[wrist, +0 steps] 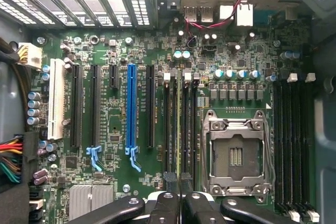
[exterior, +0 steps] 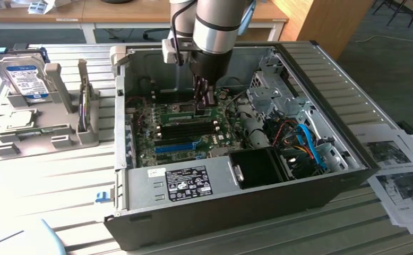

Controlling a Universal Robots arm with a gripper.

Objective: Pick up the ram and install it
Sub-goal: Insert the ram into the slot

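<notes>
Claw (wrist: 180, 186) clamped on ram (wrist: 180, 124); arm (exterior: 214, 26) vertical inside case (exterior: 337, 101), ram parallel to black memory slots (wrist: 168, 129).

This is a robotics lab or workshop: a silver industrial robot arm (exterior: 217, 26) stands over an open grey metal computer case (exterior: 263, 212) on a white slatted counter (exterior: 51, 175), with grey plastic part holders (exterior: 33, 141), printed paper sheets (exterior: 397, 170) and wooden desks (exterior: 121, 13) on blue-grey carpet (exterior: 384, 53) behind.

Silver arm (exterior: 214, 26) with black cable (exterior: 172, 24), black tool (wrist: 180, 183) with 4 silver screws (wrist: 164, 196)
</notes>
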